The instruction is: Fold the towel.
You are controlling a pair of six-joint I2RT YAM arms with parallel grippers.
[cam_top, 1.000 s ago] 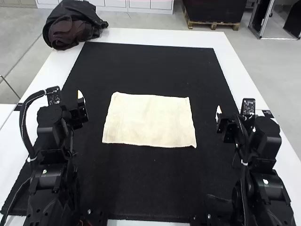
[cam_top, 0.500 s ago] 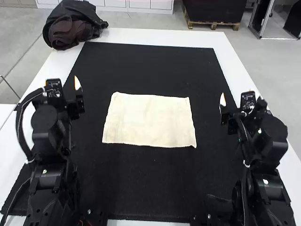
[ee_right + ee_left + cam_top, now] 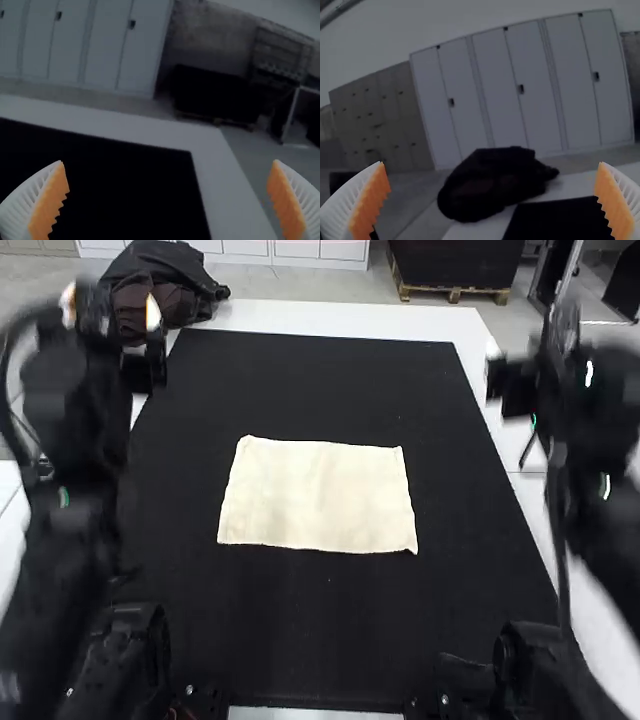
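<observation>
Now our left gripper [image 3: 491, 163] and right gripper [image 3: 168, 161] surge up and away, both wide open, probably at ten and two o'clock from the towel [image 3: 318, 496], given the blur. It lies spread flat, unheld, so our first fold likely awaits a descent.

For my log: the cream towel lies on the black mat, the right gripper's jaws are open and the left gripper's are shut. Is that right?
The left gripper has open jaws, not shut, in the left wrist view. The cream towel on the black mat and right gripper's open jaws are correct.
</observation>
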